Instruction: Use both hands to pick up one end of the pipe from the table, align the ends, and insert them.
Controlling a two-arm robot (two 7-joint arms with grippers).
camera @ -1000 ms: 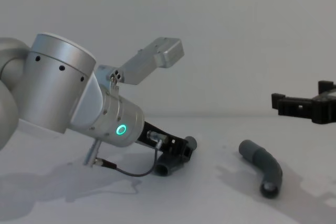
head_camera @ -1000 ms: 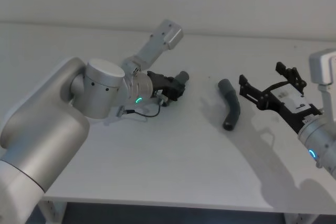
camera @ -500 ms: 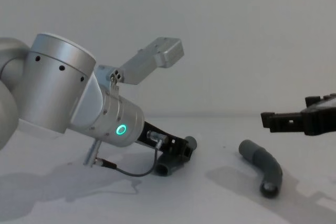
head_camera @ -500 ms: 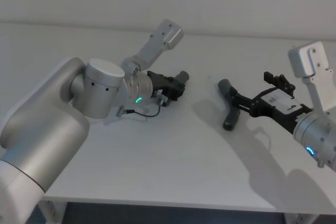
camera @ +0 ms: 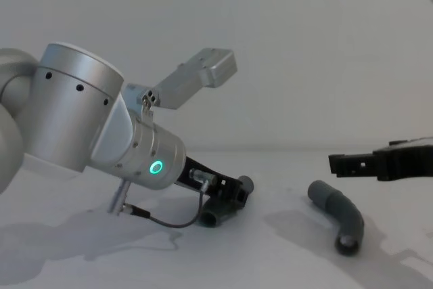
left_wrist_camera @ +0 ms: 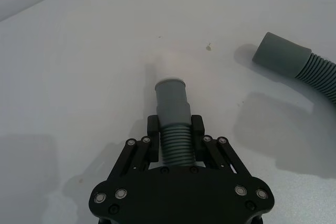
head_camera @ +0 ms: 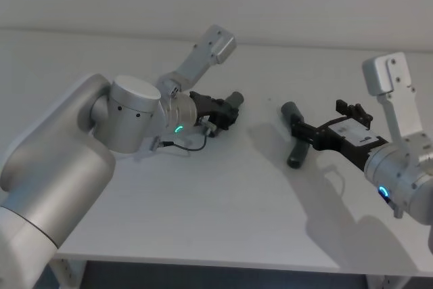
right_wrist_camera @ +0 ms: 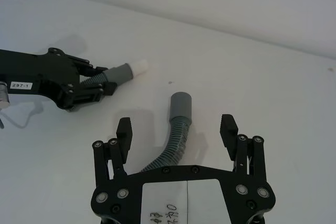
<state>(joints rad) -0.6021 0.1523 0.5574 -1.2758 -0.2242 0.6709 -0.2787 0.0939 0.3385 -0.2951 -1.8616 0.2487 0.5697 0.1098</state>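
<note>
So the right end effector (right_wrist_camera: 176, 125) hovers with its fingers wide apart over the loose pipe piece (right_wrist_camera: 180, 106) on the desk (head_camera: 223, 201). The piece's long axis runs straight out ahead between them (they'd straddle the ribbed part, I reckon). The left end effector (left_wrist_camera: 175, 129), well apart, is clamped on the other piece (left_wrist_camera: 172, 103).

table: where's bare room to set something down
Bare: the white table along its near edge, and the gap between the held dark grey ribbed pipe piece and the loose one. Crowded: around the black left gripper and black right gripper.
</note>
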